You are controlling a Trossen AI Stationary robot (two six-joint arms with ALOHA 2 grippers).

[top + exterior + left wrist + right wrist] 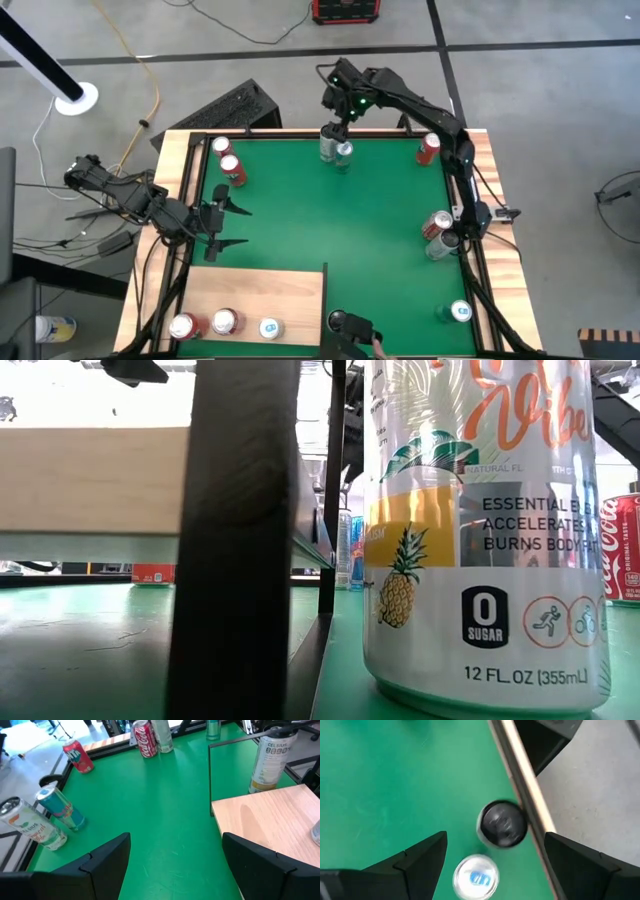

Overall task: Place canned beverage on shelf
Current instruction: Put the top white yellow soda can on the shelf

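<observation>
The flat mat (330, 220) covering the table is plain deep green. The rectangular board shelf (255, 290) is pale, light-grained wood. A tall white-and-silver can (485, 530) carries orange script, green leaves, a yellow band with a pineapple drawing, and black print. A red cola can (144, 740) has white lettering; a slim teal-blue can (62, 809) stands beside a white can with orange print (32, 825). Both arms are black.

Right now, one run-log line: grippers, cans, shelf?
left gripper: open, empty, beside shelf | right gripper: open, above two cans at far edge | shelf: three cans on it
</observation>
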